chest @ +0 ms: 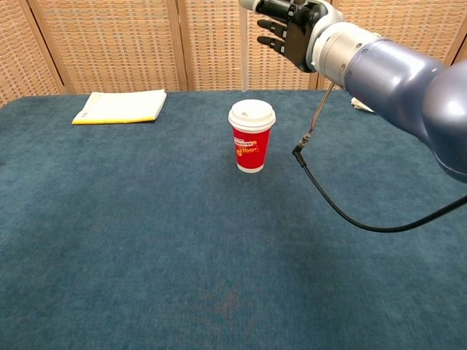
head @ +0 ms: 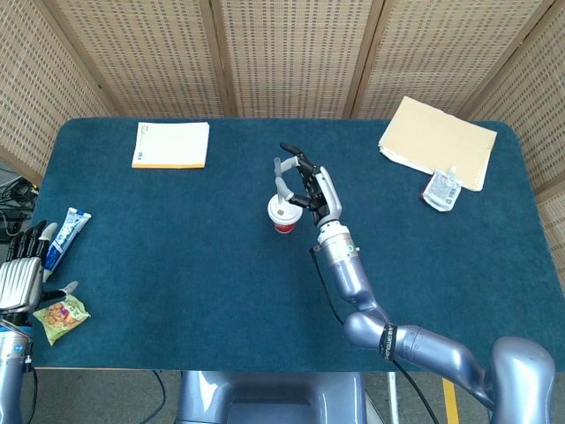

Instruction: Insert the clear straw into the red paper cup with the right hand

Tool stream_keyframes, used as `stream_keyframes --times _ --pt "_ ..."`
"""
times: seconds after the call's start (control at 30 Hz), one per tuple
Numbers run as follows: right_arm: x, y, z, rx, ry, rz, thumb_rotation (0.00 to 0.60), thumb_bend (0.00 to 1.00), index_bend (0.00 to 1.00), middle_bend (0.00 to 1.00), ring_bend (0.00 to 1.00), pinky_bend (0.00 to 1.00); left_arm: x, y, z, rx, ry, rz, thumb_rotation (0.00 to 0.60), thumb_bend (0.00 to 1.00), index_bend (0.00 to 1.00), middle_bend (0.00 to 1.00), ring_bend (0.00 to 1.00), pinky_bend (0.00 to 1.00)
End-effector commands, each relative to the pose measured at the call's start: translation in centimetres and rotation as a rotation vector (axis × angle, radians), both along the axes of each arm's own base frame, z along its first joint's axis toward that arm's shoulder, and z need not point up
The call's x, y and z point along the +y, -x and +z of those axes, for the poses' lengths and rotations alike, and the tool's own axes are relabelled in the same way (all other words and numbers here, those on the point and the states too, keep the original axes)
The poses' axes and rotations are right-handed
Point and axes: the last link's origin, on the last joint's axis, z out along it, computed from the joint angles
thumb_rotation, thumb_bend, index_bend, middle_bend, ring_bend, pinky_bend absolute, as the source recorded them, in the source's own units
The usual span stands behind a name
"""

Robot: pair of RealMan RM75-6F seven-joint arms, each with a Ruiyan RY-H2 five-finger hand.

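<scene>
The red paper cup (head: pixel 284 215) (chest: pixel 251 140) with a white lid stands upright near the table's middle. My right hand (head: pixel 308 186) (chest: pixel 289 22) hovers just above and to the right of it and pinches the clear straw (head: pixel 280 183). The straw points down, its lower end over the lid in the head view. In the chest view the straw (chest: pixel 244 51) shows faintly as a vertical strip ending a little above the lid. My left hand (head: pixel 21 272) rests off the table's left edge, fingers stretched out and empty.
A white notebook (head: pixel 171 144) (chest: pixel 120 106) lies at the back left. A manila folder (head: pixel 437 141) and a small pouch (head: pixel 441 189) lie at the back right. A toothpaste tube (head: pixel 64 237) and a snack bag (head: pixel 60 316) lie at the left edge. A black cable (chest: pixel 328 191) hangs from the right arm.
</scene>
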Motion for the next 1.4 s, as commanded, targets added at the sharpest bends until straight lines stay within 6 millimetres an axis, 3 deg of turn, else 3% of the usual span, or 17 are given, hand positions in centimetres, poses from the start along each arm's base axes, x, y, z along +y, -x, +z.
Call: stream_keyframes --times 0.03,1.4 --pt "0.1 0.0 -0.3 0.001 -0.010 0.000 0.600 0.60 0.60 0.23 0.00 0.00 0.0 0.0 -0.1 0.002 0.005 -0.002 0.600 0.11 0.00 0.00 0.00 0.00" --pt "0.1 1.2 -1.5 -0.007 -0.037 -0.025 0.600 0.60 0.60 0.23 0.00 0.00 -0.2 0.1 -0.1 0.006 0.004 0.000 0.600 0.11 0.00 0.00 0.00 0.00"
